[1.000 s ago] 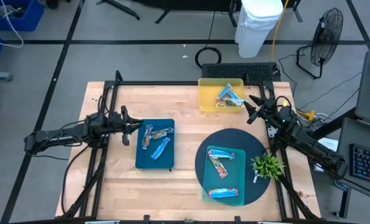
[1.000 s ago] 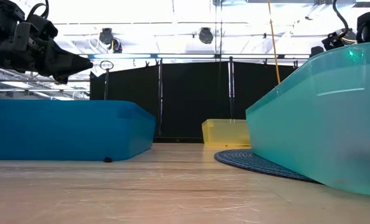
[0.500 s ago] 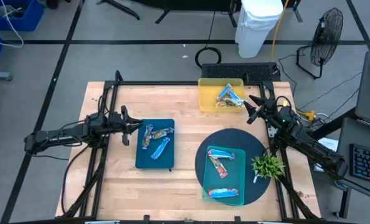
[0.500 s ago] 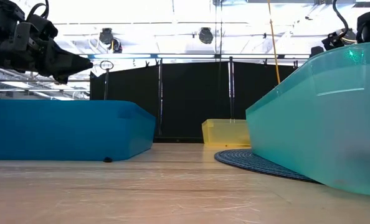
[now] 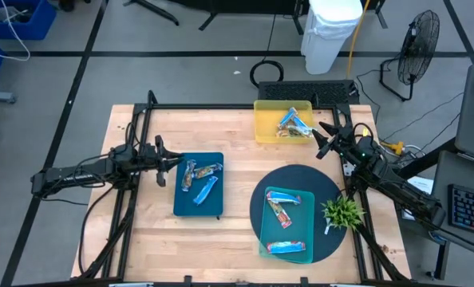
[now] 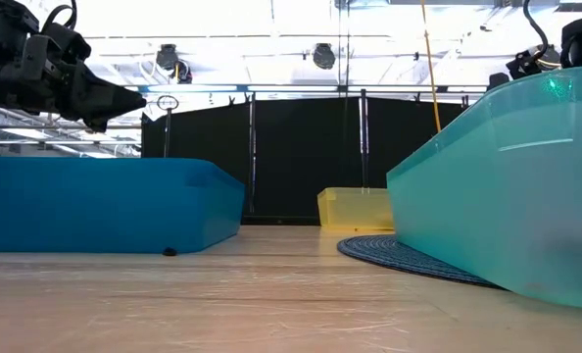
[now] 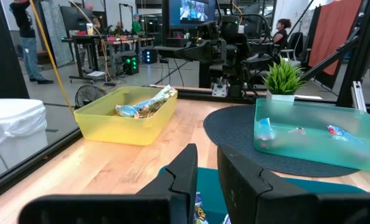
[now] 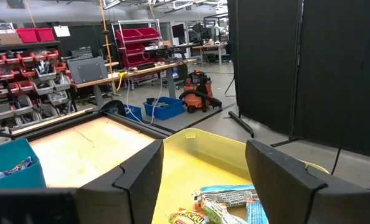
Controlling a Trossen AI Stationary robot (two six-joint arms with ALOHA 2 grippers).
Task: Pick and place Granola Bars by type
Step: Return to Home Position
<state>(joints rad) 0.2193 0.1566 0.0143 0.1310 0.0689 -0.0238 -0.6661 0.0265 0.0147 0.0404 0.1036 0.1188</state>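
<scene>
Granola Bars lie in three containers. The yellow bin [image 5: 283, 121] holds several mixed bars [image 5: 294, 123], seen also in the right wrist view [image 8: 225, 210]. In the blue tray [image 5: 198, 184] lie two mottled bars [image 5: 207, 170] and one blue bar [image 5: 204, 190]. The teal tray [image 5: 286, 225] holds a mottled bar [image 5: 281, 211] and two blue bars [image 5: 287, 246]. My left gripper [image 5: 175, 161] hovers slightly open at the blue tray's left edge, above it [image 6: 134, 99]. My right gripper [image 5: 322, 139] hangs open just right of the yellow bin, its fingers pointing at the bin [image 8: 203, 168].
The teal tray sits on a dark round mat [image 5: 325, 187]. A small green plant [image 5: 341, 212] stands at the mat's right edge, near my right arm. Bare wood lies between the blue tray and the yellow bin [image 5: 221, 131] and along the near edge.
</scene>
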